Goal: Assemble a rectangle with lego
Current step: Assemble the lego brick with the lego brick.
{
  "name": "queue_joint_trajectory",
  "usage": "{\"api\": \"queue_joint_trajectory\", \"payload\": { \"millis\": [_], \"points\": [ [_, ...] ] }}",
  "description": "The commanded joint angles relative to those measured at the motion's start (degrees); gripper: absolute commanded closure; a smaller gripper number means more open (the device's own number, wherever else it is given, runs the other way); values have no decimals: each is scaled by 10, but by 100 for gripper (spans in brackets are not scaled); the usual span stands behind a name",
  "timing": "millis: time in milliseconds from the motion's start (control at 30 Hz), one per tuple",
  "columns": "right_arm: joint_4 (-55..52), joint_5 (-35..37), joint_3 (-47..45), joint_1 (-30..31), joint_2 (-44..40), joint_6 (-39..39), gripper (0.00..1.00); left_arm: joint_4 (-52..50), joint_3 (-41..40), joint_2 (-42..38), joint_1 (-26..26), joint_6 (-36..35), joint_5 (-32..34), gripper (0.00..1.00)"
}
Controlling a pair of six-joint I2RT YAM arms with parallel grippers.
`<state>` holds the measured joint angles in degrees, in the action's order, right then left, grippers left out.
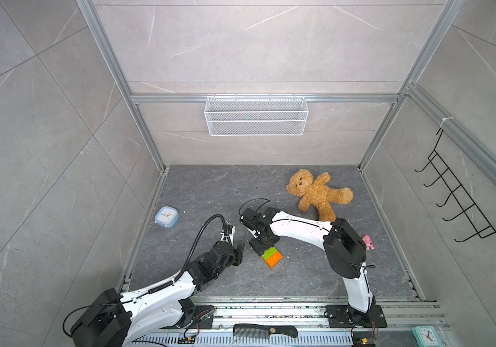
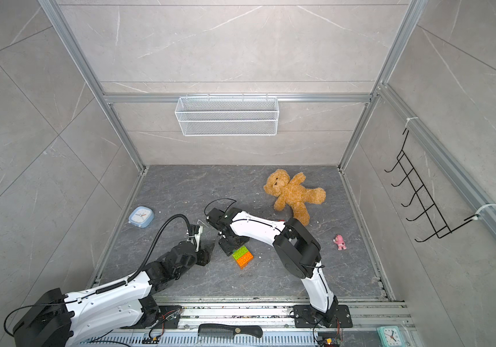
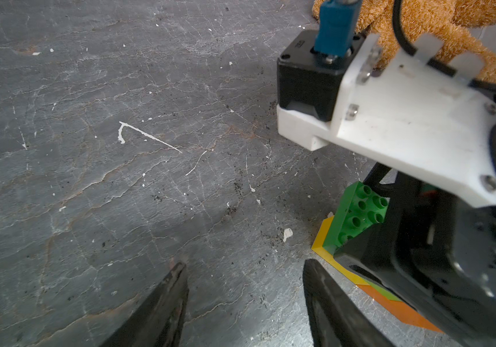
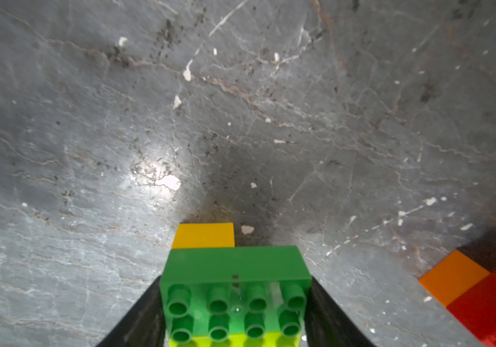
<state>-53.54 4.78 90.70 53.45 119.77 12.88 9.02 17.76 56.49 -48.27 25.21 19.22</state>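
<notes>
The lego cluster (image 1: 272, 257) sits on the dark slate surface (image 1: 210, 186), a little below the middle of the frame in both top views. From up there only a lime brick (image 1: 268, 253) and an orange brick (image 1: 275, 260) show, side by side and touching. The right wrist view shows a green brick (image 4: 236, 267) with eight studs, butted against the lime one and set over a yellow brick (image 4: 203, 235).

The right tool (image 4: 234, 285) is closed on that green brick, with one black finger against each short end. The left tool (image 3: 244, 264) is just left of the cluster in the top views. Its fingers are parted to a middling gap with nothing between them, clear of the bricks.

A brown teddy bear (image 1: 315, 192) lies toward the upper right of the surface and a blue clock (image 1: 166, 216) near its left edge. A pink figurine (image 1: 367, 241) peeks out behind the right arm. A white wire basket (image 1: 255, 115) hangs on the back wall.
</notes>
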Motion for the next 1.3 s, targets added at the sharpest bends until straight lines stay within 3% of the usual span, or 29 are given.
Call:
{"api": "queue_joint_trajectory", "payload": {
  "millis": [0,467,600,733,833,1000,1067,1267],
  "points": [
    [-6,17,-62,-3,111,-1,100,6,4,-5,0,-12,6,36],
    [-16,17,-13,1,161,-46,100,14,6,-2,-1,-12,7,37],
    [-16,23,10,10,140,-81,100,-2,16,-12,0,-20,12,36],
    [-31,19,70,20,118,-105,93,-40,31,-20,5,1,21,34],
    [-50,19,102,28,119,-130,82,-61,31,-35,27,36,2,32],
    [-67,39,120,38,118,-166,39,-122,50,-51,125,92,-112,31],
    [-72,46,130,41,110,-171,27,-145,63,-45,157,97,-159,31],
    [-98,54,172,48,79,-160,16,-191,100,-18,221,104,-246,31]
  ]
}}
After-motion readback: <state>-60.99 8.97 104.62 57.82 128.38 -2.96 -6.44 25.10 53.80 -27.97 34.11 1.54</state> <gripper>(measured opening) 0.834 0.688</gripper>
